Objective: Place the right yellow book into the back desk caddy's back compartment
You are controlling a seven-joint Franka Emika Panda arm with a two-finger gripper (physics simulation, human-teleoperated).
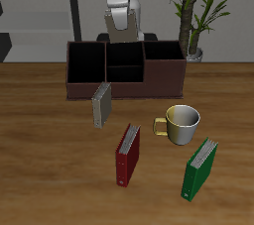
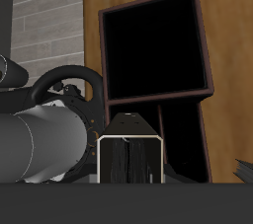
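Note:
The back desk caddy (image 1: 85,90) is a long dark reddish-brown box with a black interior, standing at the table's back. My gripper (image 1: 121,27) hangs over its split middle section, shut on the right yellow book (image 1: 123,36), which it holds upright just above the back compartment (image 1: 125,55). In the wrist view the book (image 2: 128,164) shows end-on with pale edges, in the gripper (image 2: 128,151). Beyond it lie one of the caddy's large end sections (image 2: 153,50) and a smaller cell (image 2: 184,139). The fingers themselves are mostly hidden.
The other yellowish-grey book (image 1: 101,105) stands just in front of the caddy. A red book (image 1: 128,155) and a green book (image 1: 199,169) stand nearer the table's front edge. A white mug (image 1: 183,123) sits between them and the caddy. A potted plant (image 1: 194,16) stands behind the caddy.

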